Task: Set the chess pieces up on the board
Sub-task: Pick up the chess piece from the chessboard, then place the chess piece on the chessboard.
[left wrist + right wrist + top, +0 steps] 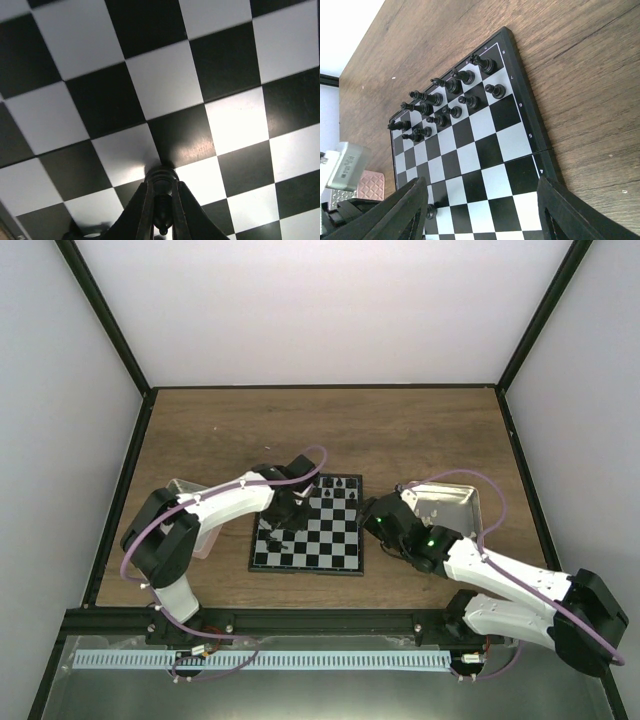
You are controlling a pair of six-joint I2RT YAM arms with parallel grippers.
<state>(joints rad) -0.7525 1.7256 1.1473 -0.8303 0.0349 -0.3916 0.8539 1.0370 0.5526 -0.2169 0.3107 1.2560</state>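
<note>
The board (310,540) lies in the middle of the table, checkered black and white. Several black chess pieces (445,100) stand on its two far rows, also seen from above (340,483). My left gripper (161,190) hangs low over the board's left part (275,520), shut on a black chess piece (160,175) whose base points at the squares. My right gripper (481,182) sits at the board's right edge (385,525), open, with nothing between its fingers. The held black piece (431,211) shows by its left finger.
A pink tray (370,185) sits left of the board, partly under the left arm. A metal-looking tray (455,502) stands behind the right gripper. Bare wooden table (320,430) stretches behind the board to the dark-framed walls.
</note>
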